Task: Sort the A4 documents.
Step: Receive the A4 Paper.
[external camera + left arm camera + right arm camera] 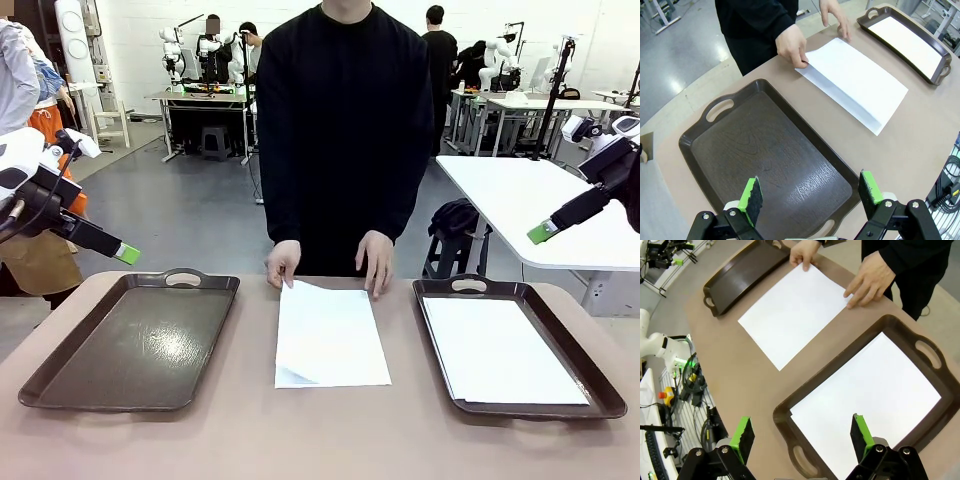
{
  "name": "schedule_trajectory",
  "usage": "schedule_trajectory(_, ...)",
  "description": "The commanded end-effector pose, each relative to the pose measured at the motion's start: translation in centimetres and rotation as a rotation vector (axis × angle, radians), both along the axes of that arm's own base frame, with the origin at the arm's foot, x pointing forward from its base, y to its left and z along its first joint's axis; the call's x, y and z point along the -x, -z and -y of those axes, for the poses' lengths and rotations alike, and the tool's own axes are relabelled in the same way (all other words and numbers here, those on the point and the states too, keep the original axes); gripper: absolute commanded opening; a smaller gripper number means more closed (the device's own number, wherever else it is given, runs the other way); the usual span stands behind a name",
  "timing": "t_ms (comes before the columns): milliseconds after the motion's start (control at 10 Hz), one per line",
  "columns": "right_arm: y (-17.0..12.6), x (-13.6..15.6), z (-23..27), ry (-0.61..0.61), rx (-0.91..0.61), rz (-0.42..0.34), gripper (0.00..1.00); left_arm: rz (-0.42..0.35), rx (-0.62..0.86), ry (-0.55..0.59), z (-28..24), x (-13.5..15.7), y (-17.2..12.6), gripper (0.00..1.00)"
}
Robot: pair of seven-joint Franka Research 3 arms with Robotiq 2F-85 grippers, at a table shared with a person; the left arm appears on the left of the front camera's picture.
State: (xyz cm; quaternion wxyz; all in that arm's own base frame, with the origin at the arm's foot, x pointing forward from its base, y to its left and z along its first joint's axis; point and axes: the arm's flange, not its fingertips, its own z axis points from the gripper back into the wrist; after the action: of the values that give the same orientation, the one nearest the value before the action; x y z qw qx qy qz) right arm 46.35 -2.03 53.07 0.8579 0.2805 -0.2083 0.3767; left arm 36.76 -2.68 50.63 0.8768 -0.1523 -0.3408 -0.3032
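As two hands (283, 263) (377, 262) pin one sheet (330, 340): second sheet (505, 350), two trays (130, 345) (441, 291).

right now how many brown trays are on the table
2. The left tray lies on the robot's left side, the right tray on its right side with white paper in it. No third seems hidden.

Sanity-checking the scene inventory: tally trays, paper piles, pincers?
Trays: 2, left tray bare, right tray loaded.
Paper piles: 2, centre pile on the table, tray pile.
Pincers: 2, left pincer, right pincer, both open.
Total: 6.
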Motion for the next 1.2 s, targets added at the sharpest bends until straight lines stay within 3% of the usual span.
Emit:
schedule_trajectory(0, -0.02, -0.02, -0.12, 0.004, 0.001, 0.005, 1.00, -0.001, 0.003, -0.001, -0.13, -0.05, 0.04, 1.00)
schedule_trajectory(1100, -0.02, -0.02, -0.12, 0.004, 0.001, 0.005, 1.00, -0.001, 0.003, -0.001, -0.13, -0.05, 0.04, 1.00)
